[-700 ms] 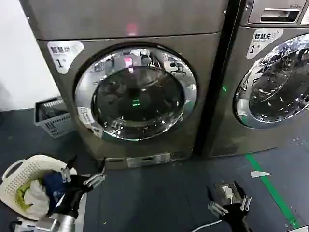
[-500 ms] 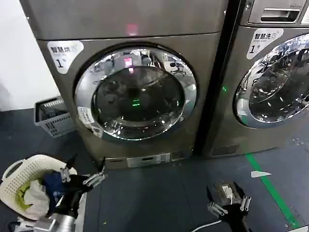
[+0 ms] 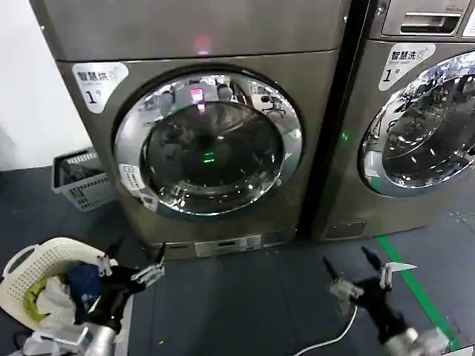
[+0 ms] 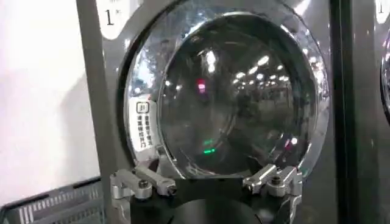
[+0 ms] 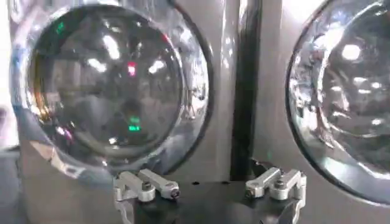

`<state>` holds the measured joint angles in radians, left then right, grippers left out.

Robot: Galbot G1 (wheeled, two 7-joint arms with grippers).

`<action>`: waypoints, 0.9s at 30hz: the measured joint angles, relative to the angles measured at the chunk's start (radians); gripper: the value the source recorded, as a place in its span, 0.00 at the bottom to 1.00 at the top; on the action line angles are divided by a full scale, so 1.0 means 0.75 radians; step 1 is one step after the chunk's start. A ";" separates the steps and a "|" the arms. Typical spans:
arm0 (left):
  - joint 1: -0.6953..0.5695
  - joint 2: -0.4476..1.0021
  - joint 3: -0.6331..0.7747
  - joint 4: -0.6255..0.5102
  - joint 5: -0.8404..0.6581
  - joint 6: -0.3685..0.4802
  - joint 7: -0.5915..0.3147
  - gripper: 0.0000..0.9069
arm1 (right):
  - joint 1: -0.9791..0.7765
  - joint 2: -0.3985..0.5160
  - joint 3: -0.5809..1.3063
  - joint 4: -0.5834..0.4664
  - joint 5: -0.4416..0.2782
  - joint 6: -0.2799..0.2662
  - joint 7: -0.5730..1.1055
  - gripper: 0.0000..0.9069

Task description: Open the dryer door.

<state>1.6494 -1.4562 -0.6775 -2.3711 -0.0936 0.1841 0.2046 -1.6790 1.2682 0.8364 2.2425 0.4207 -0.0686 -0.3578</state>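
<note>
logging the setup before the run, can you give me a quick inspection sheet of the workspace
surface: dark floor with a green tape line.
job's things: dryer door closed flush, chrome ring, white sticker at its lower left.
clutter: white laundry basket with clothes, grey crate by the wall.
grippers: left gripper open, low in front of the dryer, apart from the door; right gripper open, low, right of the dryer.
cables: white cable on the floor by the right arm.
surroundings: second machine to the right, door closed; white wall.
</note>
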 joint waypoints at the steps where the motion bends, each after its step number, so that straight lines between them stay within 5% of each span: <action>1: 0.005 0.001 0.004 -0.009 -0.003 0.008 -0.001 1.00 | 0.027 -0.037 -0.008 -0.007 0.022 -0.009 -0.006 1.00; 14: 0.076 -0.016 0.003 -0.075 -0.029 -0.035 0.035 1.00 | 0.497 -0.443 -0.400 -0.216 0.196 -0.021 -0.116 1.00; 27: 0.075 0.010 0.009 -0.077 -0.082 -0.036 0.025 1.00 | 0.956 -0.451 -0.812 -0.362 0.201 -0.131 -0.095 1.00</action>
<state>1.7057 -1.4490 -0.6707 -2.4291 -0.1551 0.1569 0.2235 -0.9621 0.9300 0.2274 1.9710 0.5718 -0.1666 -0.4291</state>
